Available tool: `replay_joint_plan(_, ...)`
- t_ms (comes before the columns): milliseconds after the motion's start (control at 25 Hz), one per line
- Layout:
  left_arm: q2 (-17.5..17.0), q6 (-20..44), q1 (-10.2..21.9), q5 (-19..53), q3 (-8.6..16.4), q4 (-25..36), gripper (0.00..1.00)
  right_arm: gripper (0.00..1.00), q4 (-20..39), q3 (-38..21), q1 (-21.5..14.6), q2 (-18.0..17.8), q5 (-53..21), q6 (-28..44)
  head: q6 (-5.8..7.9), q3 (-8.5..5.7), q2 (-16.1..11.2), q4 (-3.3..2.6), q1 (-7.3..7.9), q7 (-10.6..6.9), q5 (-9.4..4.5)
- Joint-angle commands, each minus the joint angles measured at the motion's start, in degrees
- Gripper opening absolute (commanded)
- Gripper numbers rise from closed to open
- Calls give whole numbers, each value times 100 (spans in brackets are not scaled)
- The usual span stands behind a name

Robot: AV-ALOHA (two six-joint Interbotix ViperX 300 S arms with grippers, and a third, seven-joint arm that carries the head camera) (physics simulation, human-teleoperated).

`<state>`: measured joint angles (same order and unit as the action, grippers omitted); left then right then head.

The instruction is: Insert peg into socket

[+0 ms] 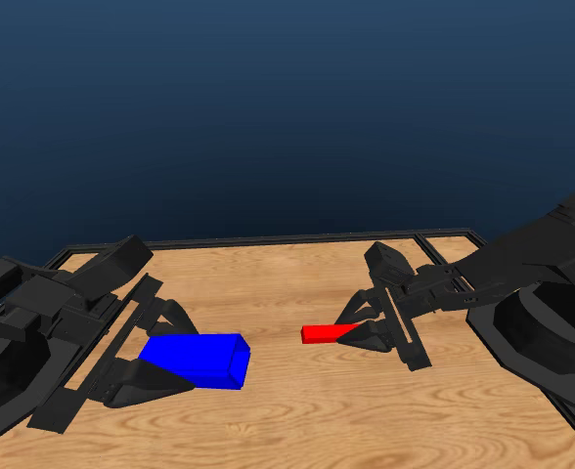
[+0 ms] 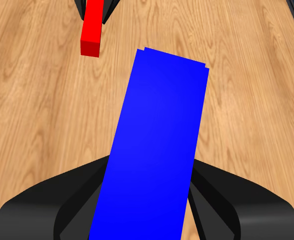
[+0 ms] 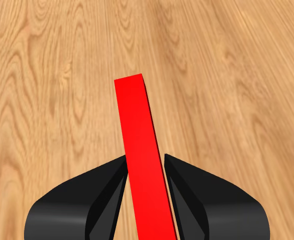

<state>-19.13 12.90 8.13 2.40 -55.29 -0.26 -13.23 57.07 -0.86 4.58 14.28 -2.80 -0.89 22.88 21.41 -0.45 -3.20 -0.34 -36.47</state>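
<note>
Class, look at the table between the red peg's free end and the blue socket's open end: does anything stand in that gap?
Nothing visible does. Only bare table lies between the peg, held in the right tool, and the socket, held in the left tool.

You are looking at a rendered simulation, not a real room: a flat wood-grain bench [image 1: 297, 410] with a dark frame, backed by empty blue gradient.

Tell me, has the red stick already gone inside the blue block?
No: in the head view the peg, held by the right gripper, is apart from the socket, with bare table between them.
</note>
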Motion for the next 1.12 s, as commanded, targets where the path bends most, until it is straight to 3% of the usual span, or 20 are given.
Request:
replay_joint_plan(40,133,195,272,-92,137,67,0,0,359,-699,-217,469,-966,87,-2,78,279,31,123,207,26)
replay_joint_plan(120,94,364,307,163,318,113,0,0,695,-1063,-301,563,-1444,361,24,125,338,40,182,258,19)
replay_joint_plan(240,72,582,339,256,300,206,0,0,1234,-1691,-478,539,-2395,763,7,177,405,73,319,301,-16)
replay_joint_plan(280,50,667,416,311,302,328,0,0,1417,-1888,-548,557,-2285,1021,9,188,416,82,362,304,-30)
replay_joint_plan(320,-20,667,422,323,344,314,0,0,1661,-1851,-540,358,-2629,1216,7,195,422,88,386,303,-31)
replay_joint_plan(400,50,839,458,467,282,492,0,0,2086,-2385,-774,430,-3080,1643,6,212,427,103,460,289,-26)
replay_joint_plan(480,-76,1021,491,570,430,643,0,0,2440,-2540,-855,227,-3442,2003,11,224,428,114,518,266,-43)
replay_joint_plan(520,-108,979,541,403,320,656,0,0,2699,-2718,-974,236,-3624,2312,10,226,427,117,531,258,-47)
replay_joint_plan(560,-44,1258,521,809,423,899,0,0,2874,-2927,-1060,124,-4077,2458,13,229,425,119,551,235,-52)
replay_joint_plan(600,-112,1345,524,687,360,913,0,0,3013,-2878,-1078,84,-4061,2581,22,234,421,120,567,220,-43)
replay_joint_plan(640,-114,1340,543,886,528,962,0,0,3170,-3041,-1114,69,-4174,2810,26,235,420,121,577,213,-47)
replay_joint_plan(680,-90,1432,539,762,416,1072,0,0,3286,-3118,-1190,35,-4198,2951,33,237,419,123,592,210,-63)
replay_joint_plan(760,-143,1662,570,1092,574,1241,0,0,3418,-3165,-1234,-170,-4315,3156,42,243,417,124,611,201,-72)
replay_joint_plan(840,-55,1752,556,1104,498,1324,0,0,3552,-3267,-1283,-214,-4336,3353,48,243,417,124,617,194,-83)
replay_joint_plan(960,-68,1971,632,1343,609,1517,0,0,3636,-3406,-1319,-471,-4311,3462,53,242,415,123,619,192,-76)
replay_joint_plan(1000,-110,1994,572,1044,665,1512,0,0,3602,-3471,-1306,-511,-4250,3424,51,242,414,123,618,188,-71)
replay_joint_plan(1040,-57,2158,652,1362,630,1675,0,0,3590,-3531,-1299,-509,-4210,3423,53,242,415,123,617,190,-74)
replay_joint_plan(1120,-202,2335,675,1220,734,1723,0,0,3660,-3668,-1323,-559,-4222,3469,50,242,413,124,617,198,-79)
